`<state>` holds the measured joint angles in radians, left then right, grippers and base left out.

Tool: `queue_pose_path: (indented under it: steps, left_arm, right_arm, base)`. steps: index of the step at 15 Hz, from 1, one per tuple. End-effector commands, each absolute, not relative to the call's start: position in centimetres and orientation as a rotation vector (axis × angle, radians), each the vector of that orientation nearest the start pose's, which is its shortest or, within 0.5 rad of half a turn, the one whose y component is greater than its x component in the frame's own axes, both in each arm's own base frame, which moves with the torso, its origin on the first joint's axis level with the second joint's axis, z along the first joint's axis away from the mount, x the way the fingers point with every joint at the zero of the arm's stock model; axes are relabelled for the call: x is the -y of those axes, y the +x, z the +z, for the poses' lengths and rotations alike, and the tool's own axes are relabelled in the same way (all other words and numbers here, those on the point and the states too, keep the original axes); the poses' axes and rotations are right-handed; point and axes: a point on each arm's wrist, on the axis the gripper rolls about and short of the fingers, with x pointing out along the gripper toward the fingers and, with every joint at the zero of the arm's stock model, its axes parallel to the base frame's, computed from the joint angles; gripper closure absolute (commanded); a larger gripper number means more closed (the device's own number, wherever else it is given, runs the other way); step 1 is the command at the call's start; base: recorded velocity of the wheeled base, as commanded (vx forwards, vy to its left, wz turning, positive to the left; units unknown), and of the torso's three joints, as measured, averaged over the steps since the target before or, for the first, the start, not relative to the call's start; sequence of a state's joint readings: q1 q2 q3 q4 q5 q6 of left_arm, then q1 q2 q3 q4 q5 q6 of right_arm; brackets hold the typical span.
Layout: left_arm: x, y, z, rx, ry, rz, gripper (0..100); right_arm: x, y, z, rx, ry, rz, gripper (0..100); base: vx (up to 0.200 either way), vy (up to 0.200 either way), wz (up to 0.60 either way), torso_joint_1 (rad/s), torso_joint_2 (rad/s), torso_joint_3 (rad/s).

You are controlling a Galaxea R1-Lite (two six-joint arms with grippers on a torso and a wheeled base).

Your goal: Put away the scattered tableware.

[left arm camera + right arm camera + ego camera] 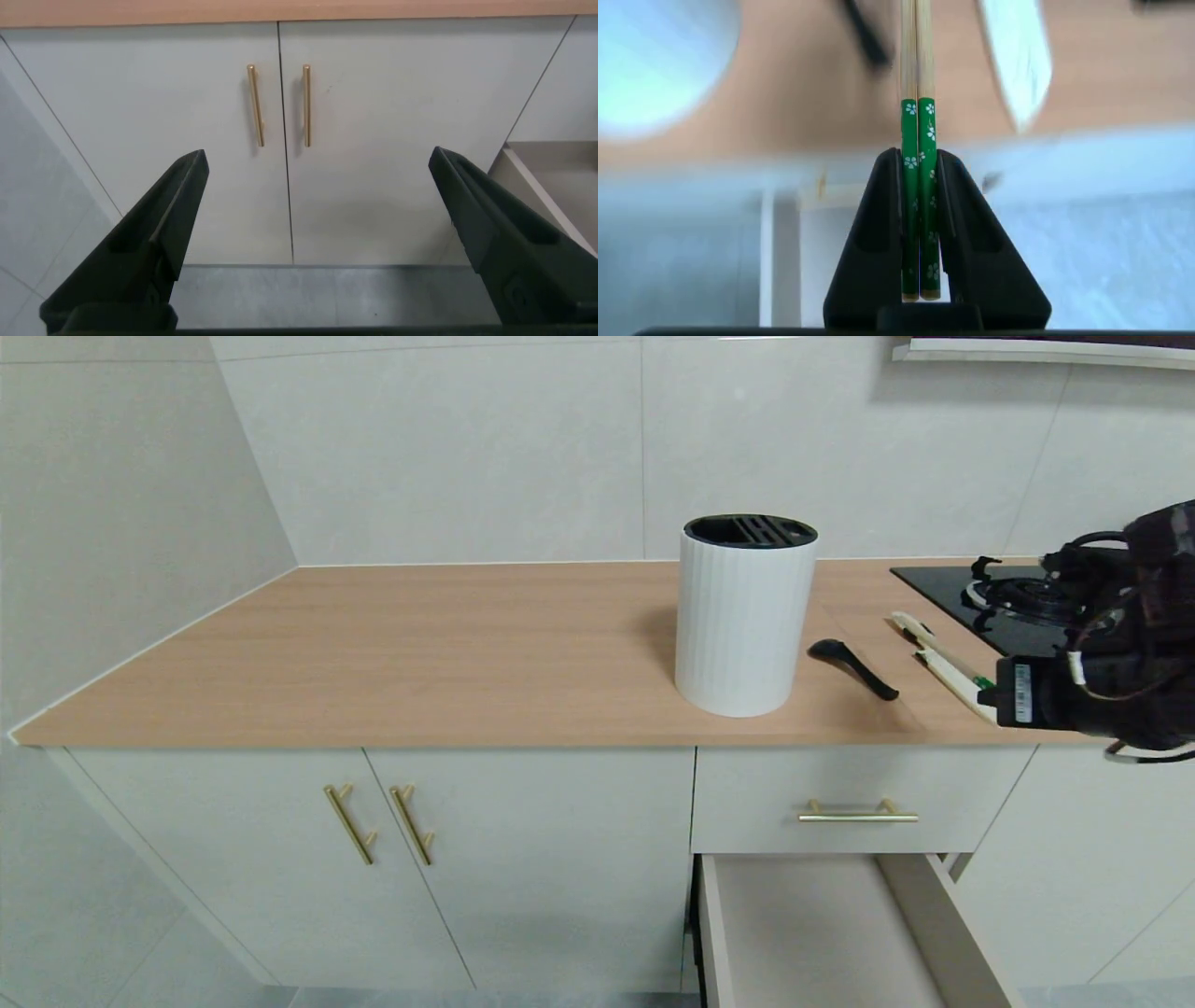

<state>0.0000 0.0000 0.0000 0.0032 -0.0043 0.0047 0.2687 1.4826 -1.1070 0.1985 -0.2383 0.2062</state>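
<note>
— Chopsticks (917, 56): have you got them?

— Yes. My right gripper (918, 161) pinches the pair by the green ends, both sticks side by side between the pads, so they travel as one. Their tips point out over the counter (420, 653), near its front right edge. Whether they are lifted off the wood I cannot tell.

— What lies round them?

— Just beside them is a white utensil (910, 627), spoon or knife, I can't say which. Farther in is a black spoon (851, 667), then the holder (744, 625), upright with slots on top. The hob (1013, 607) sits behind, at the right.

— So where do the sticks go?

— I judge into the holder, or into the open drawer (803, 933) below the counter. The holder is nearer the scattered pieces.

— And your left?

— My left gripper (318, 161) hangs low before the cupboard doors (280, 140), fingers spread wide, holding nothing, out of the right arm's way.
</note>
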Motion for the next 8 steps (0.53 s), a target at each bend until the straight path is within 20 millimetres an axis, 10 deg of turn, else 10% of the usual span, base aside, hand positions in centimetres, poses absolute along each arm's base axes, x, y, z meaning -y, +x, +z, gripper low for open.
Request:
queue_pose_path:
  steps: [1,8]
  left_arm:
    - [0.0,-2.3,7.5,-0.005,0.005,-0.005,0]
    - [0.0,-2.3,7.5,-0.005,0.005,-0.005,0]
  right_arm:
    - [-4.8,17.4,27.2,-0.564,0.09,0.12,100]
    - [-5.0,13.6,25.7,-0.747,0.03,0.417,100]
  base:
    - [0.0,0.0,0.0,0.0,0.0,0.0]
    - [0.0,0.0,0.0,0.0,0.0,0.0]
